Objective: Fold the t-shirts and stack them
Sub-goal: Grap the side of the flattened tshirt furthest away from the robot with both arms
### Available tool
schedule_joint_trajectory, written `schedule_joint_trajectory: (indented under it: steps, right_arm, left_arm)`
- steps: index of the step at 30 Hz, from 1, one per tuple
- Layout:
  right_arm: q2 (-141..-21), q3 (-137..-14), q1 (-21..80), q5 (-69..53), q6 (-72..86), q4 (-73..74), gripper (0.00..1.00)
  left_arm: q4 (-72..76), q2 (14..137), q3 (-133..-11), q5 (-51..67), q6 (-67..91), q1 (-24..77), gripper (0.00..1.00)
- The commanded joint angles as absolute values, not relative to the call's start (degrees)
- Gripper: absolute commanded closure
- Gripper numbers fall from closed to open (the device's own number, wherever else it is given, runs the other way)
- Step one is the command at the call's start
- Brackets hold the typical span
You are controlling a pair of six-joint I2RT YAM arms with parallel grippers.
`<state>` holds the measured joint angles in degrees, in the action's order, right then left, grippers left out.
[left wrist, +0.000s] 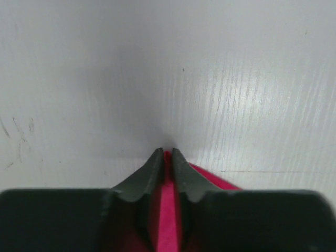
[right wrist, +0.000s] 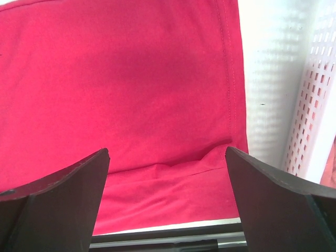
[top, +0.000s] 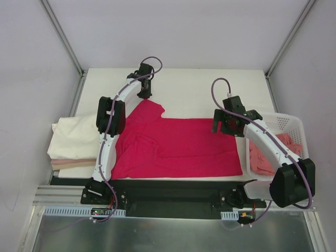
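L jaws pinched nearly closed on a thin far-left edge of the crimson t-shirt [top: 178, 147], which lies spread on the counter [top: 210, 84]; R jaws wide open, empty, above its right side. My worry: thin pinch slips on lift, or a one-sided pull bunches the cloth

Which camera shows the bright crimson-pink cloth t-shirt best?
The top external view: nearly all of the bright crimson-pink cloth t-shirt lies spread out. The left wrist view shows only a sliver pinched in the left gripper; the right wrist view, one hemmed part.
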<state>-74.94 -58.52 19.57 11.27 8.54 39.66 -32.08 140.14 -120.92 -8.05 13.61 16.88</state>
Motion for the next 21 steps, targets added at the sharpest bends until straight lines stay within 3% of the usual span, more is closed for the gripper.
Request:
schedule_joint_trajectory:
  steps: [1,14,21]
  right_arm:
    - [-74.2,-59.8,18.6,13.7,8.7,39.0,0.03]
    - [-98.0,-80.9,14.1,21.3,14.6,38.9,0.03]
    - [-110.7,-92.3,11.8,20.8,17.0,41.7,0.02]
  left_arm:
    - [-36.7,138.3,-118.7,-7.3,13.9,16.9,1.0]
    - [-36.0,127.5,-113.8,-6.8,15.5,17.8,1.0]
    - [-33.2,119.6,-105.5,-9.2,16.0,20.2,1.0]
